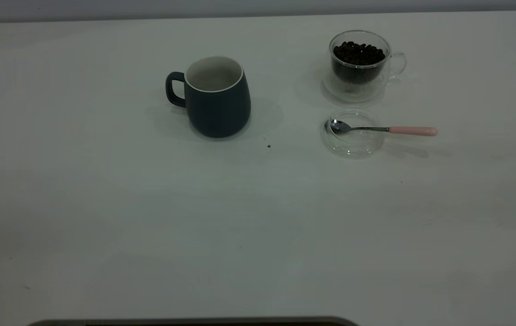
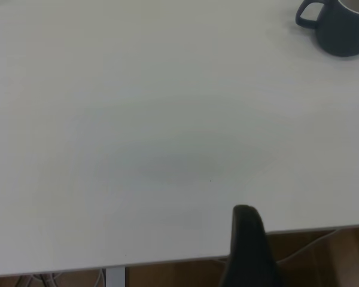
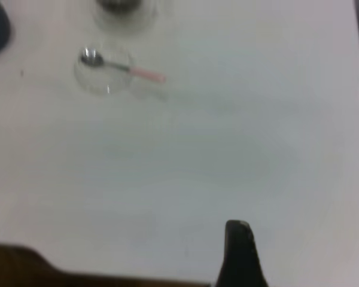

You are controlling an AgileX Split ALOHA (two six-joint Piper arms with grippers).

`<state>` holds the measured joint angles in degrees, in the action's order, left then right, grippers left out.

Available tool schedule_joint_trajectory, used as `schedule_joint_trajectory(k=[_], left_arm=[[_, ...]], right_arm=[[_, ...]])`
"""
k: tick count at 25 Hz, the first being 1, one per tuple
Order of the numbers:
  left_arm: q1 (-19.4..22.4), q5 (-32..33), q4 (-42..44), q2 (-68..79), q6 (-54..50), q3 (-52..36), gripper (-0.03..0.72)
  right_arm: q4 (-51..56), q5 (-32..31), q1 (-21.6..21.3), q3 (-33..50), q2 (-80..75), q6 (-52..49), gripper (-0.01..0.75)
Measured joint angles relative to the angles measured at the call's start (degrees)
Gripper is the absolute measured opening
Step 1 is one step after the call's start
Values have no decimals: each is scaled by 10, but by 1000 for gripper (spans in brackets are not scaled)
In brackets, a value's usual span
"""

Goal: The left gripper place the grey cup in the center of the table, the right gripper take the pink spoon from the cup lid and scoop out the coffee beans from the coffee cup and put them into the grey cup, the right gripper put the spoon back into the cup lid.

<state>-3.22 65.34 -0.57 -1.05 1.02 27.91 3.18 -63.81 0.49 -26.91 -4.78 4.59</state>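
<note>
White table (image 1: 104, 217): empty grey cup (image 1: 217, 97), coffee beans (image 1: 358, 53) in coffee cup (image 1: 361, 68), end effector states indiscernible.

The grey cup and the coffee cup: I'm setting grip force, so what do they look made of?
The grey cup looks like matte-glazed ceramic: opaque slate outside with no sharp glints, white inside and rim. The coffee cup looks like clear double-walled glass: the coffee beans show through an inner wall. Likely both hard and smooth.

Wall: pale strip (image 1: 240, 7) behind the bench far edge | floor: brown (image 2: 167, 276) below the near edge | light: dim, even
</note>
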Motion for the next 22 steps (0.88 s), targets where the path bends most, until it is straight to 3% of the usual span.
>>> schedule_joint_trajectory(k=[22], left_arm=[[0,0,0,0,0,0,565]], right_arm=[[-7,-4,-18,0,31,-1,575]])
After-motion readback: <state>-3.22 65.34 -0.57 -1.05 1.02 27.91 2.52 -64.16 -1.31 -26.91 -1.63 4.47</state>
